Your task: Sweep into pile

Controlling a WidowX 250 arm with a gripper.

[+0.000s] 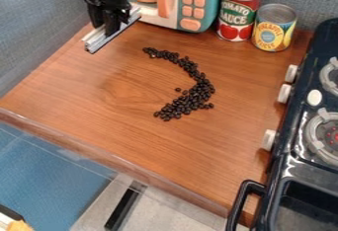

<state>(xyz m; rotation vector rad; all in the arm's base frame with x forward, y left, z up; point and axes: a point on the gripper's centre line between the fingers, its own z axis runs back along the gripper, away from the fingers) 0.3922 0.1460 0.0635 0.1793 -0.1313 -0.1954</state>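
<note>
Curving through the frame's centre, the dark beans (196, 95) lay thickest toward their near end, gathering only partly done, I judged. Farther off, upper left, the gripper (105, 29) clasped a pale flat blade (100, 43), long edge low, presumably to push broadside.

A wooden counter (125, 126) carries black beans (200, 91), two cans (239, 15) and a toy microwave (210, 5).
</note>
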